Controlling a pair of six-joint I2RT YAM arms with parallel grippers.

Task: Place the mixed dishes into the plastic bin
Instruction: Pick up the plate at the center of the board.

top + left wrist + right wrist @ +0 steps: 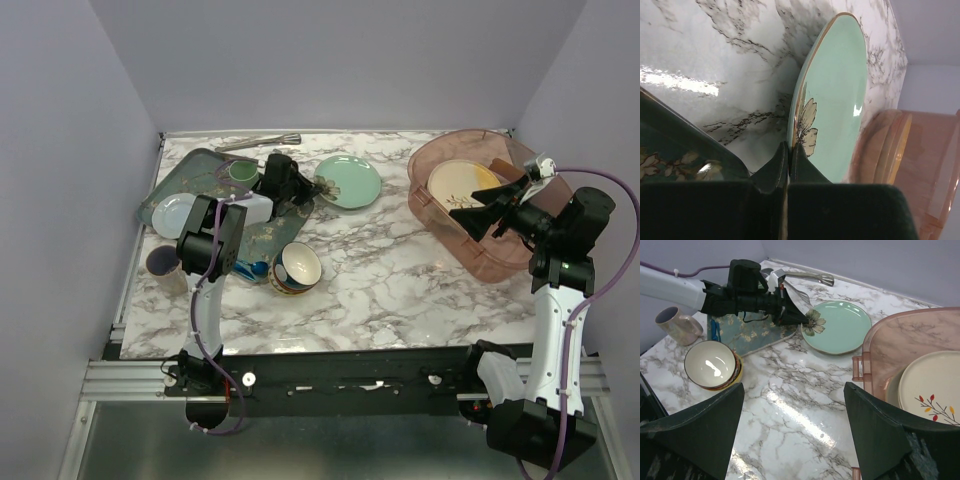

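Left gripper [789, 148] tight on mint plate [837, 90] rim

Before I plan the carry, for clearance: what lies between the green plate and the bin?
Nothing stands there: only bare marble table separates the green plate from the bin, as seen in the top and right wrist views.

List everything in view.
Mint-green flowered round plate: 1, green, mid-table
Blue-yellow patterned bowl: 1, cream inside, table near-left
Translucent plastic bin: 1, pinkish-brown, right
Round plate with sprig: 1, cream-yellow, in bin
Rectangular floral tray: 1, dark green, far left
Small plate: 1, pale blue, on tray
Cup: 1, green, on tray
Mug: 1, pale, left edge
Metal tongs: 1, silver, far edge
Left gripper: shut on mint-green plate's rim
Right gripper: open, over bin
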